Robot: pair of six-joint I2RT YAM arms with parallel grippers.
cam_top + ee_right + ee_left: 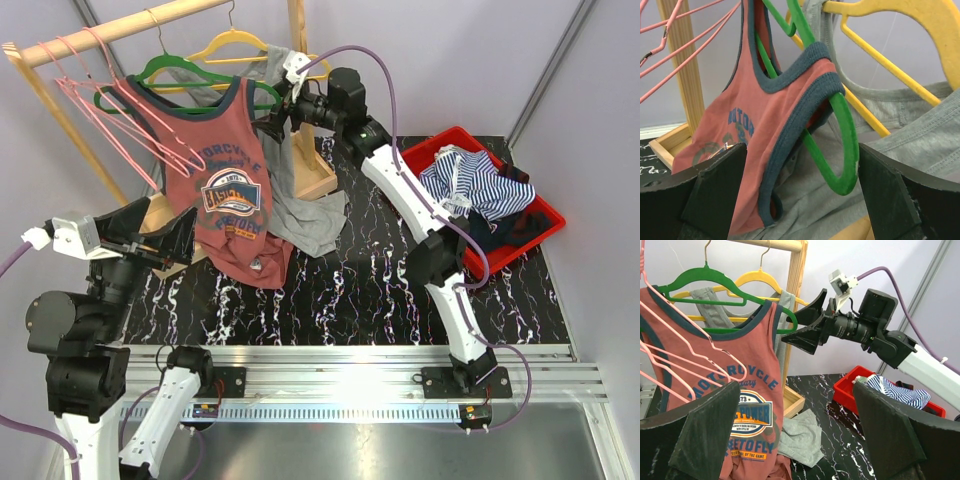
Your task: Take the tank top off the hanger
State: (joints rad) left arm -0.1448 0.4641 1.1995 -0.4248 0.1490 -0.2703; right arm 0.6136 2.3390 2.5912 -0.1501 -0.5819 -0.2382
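Your left gripper (pixel 182 240) is nearest, low at the left. Its fingers are spread wide and nothing is between them. It points toward the right side of the tank top (pixel 228 190) and stands well short of the cloth.

Further left and up, pink hangers (pixel 100 110) hang from the wooden rail (pixel 110 30), and their wires cross in front of the tank top's left shoulder. The tank top is red with dark blue edges and it hangs on the green hanger (pixel 170 68). Its hem reaches down to the black table (pixel 350 290).

At the right end of the green hanger you see the right gripper (pixel 281 108). It is also wide open and grasps nothing. In the right wrist view, the shoulder strap (pixel 805 70) lies over the hanger's curved end, between the two fingers and apart from both.

Behind it, a grey top (pixel 305 215) hangs on the yellow hanger (pixel 235 42). At the far right, a red bin (pixel 530 235) holds a striped cloth (pixel 470 180).
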